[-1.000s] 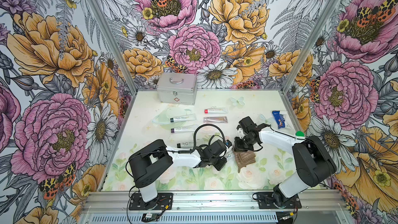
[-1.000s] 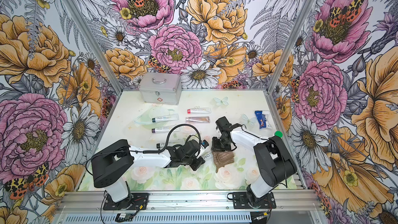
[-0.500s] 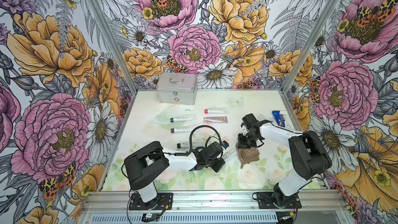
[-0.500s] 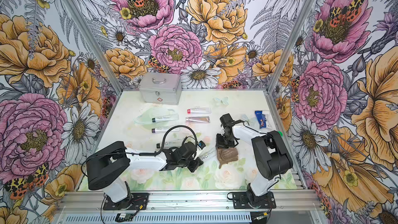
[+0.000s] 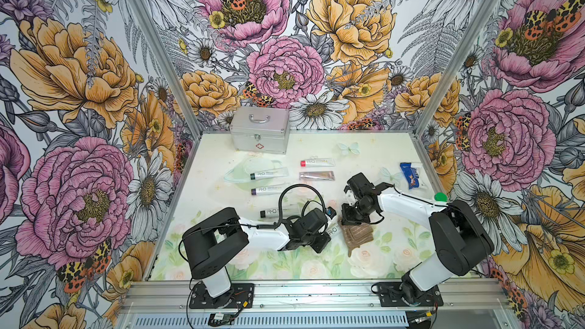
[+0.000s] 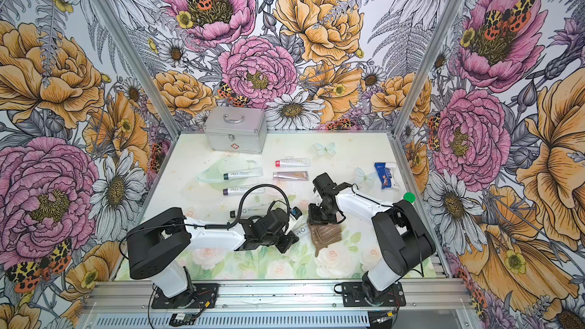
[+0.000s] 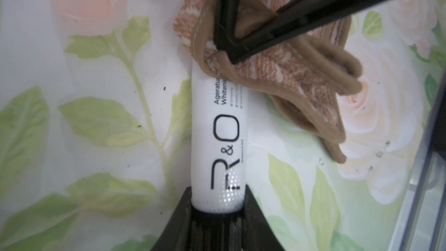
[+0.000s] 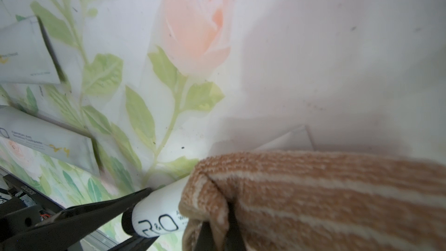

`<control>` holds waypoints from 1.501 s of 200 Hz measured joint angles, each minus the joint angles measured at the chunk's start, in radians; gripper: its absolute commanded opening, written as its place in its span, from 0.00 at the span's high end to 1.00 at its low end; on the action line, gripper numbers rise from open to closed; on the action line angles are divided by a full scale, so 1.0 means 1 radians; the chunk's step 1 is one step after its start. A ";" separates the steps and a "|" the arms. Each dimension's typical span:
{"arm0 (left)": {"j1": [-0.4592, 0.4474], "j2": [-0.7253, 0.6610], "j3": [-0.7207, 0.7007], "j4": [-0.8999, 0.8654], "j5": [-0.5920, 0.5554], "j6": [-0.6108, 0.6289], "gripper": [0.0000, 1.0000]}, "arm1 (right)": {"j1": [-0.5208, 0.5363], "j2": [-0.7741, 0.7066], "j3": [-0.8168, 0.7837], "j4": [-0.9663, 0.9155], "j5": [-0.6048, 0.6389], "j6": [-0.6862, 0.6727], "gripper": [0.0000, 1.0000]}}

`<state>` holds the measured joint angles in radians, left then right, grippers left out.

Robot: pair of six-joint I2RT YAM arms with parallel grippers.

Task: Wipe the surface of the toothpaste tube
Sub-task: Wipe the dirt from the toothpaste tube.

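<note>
At the front middle of the flower-printed table (image 5: 380,140), the white plastic toothpaste tube with black lettering (image 7: 218,141) is held at one end by the left gripper (image 7: 218,204), closed tight on it. Its other end is covered by the folded brown striped cloth (image 5: 359,235), which is pinched by the right gripper (image 5: 350,219).

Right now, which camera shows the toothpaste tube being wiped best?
The left wrist view: the toothpaste tube fills the middle, letters readable, brown cloth over one end. The right wrist view shows a short stub; both top views, a sliver.
</note>
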<state>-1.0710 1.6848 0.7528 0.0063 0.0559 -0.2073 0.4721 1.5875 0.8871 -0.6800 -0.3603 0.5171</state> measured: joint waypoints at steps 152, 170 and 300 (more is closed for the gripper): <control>0.000 -0.003 -0.012 0.021 0.000 -0.003 0.74 | -0.008 0.037 0.048 -0.026 0.062 -0.018 1.00; 0.000 -0.003 -0.012 0.021 0.000 -0.003 0.74 | 0.036 0.019 0.045 -0.024 0.024 0.001 1.00; 0.000 -0.003 -0.011 0.021 0.000 -0.003 0.74 | -0.066 0.042 0.026 -0.012 0.023 -0.025 1.00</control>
<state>-1.0714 1.6817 0.7414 0.0277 0.0563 -0.2104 0.4061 1.6299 0.9134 -0.6918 -0.3370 0.4923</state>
